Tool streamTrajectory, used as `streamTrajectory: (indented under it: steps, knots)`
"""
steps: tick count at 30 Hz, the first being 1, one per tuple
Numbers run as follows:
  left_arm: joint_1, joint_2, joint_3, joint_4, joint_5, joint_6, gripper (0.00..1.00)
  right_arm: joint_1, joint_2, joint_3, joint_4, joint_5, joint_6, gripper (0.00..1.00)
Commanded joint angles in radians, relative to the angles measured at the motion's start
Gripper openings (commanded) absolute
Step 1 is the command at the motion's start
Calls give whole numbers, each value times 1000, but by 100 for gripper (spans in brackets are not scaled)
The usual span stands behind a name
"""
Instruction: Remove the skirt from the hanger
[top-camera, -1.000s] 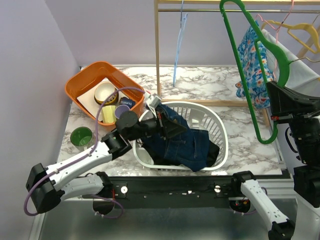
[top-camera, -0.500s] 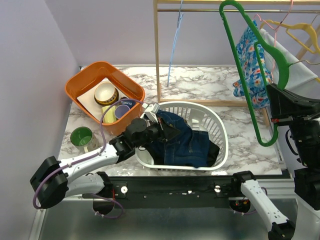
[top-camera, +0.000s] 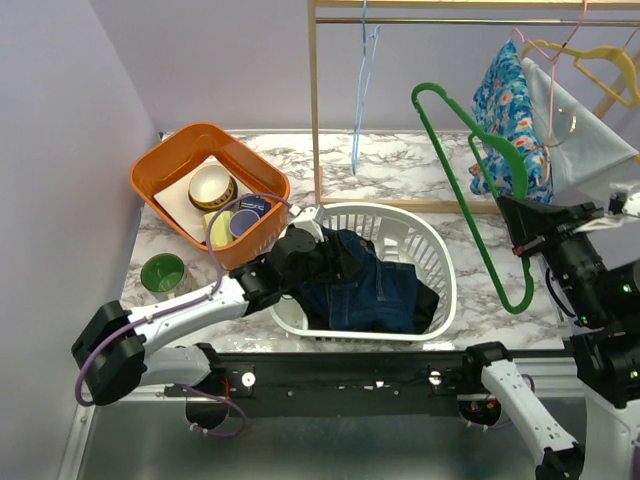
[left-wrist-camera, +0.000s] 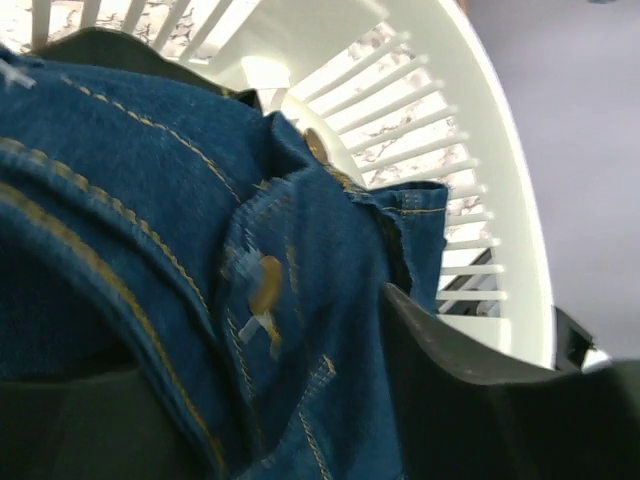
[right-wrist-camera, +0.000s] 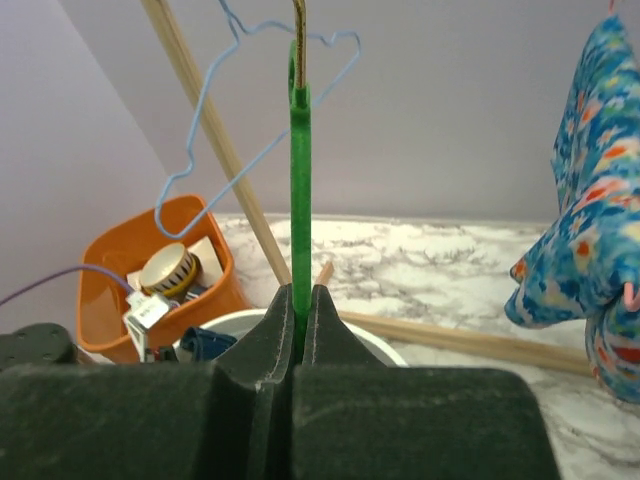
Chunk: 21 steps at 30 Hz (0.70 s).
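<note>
**The skirt is off the hanger**

The blue skirt (top-camera: 375, 292) is lying in the white basket (top-camera: 402, 211). The right gripper (right-wrist-camera: 297, 300) is pinching the bare green hanger (right-wrist-camera: 300, 200) tight. The left gripper (top-camera: 330, 262) is resting on the skirt (I cannot tell if it is squeezing). I think only letting go is left.

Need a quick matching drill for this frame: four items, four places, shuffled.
Items:
1. green hanger
2. skirt
3. green cup
4. floral cloth

Places:
A. hanging at the rack
B. in the basket
C. clamped in the right gripper
D. on the table beside the orange bin

Pairs: 1-C, 2-B, 3-D, 4-A
</note>
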Motion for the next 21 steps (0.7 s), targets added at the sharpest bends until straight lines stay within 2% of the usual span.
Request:
streamTrajectory:
  steps: [1,3,5,9,13,17,21]
  knots:
    - [-14,-147,58,-128,-42,-9,82,-5,113,15,-33,22,20,1]
    - [-14,-219,68,-133,-39,-9,94,-5,181,64,-52,25,20,1]
    - [-12,-258,90,-153,-34,-1,99,-4,228,93,-57,30,17,1]
    - [-12,-306,150,-194,10,41,99,-4,337,199,-55,27,-9,1]
    - [-12,-301,223,-242,73,171,99,-4,437,294,-34,-10,-58,1]
    - [-12,-299,271,-326,7,302,99,-5,523,347,20,-33,-90,1]
    - [-12,-283,265,-346,-45,362,97,-2,577,405,15,-28,-107,1]
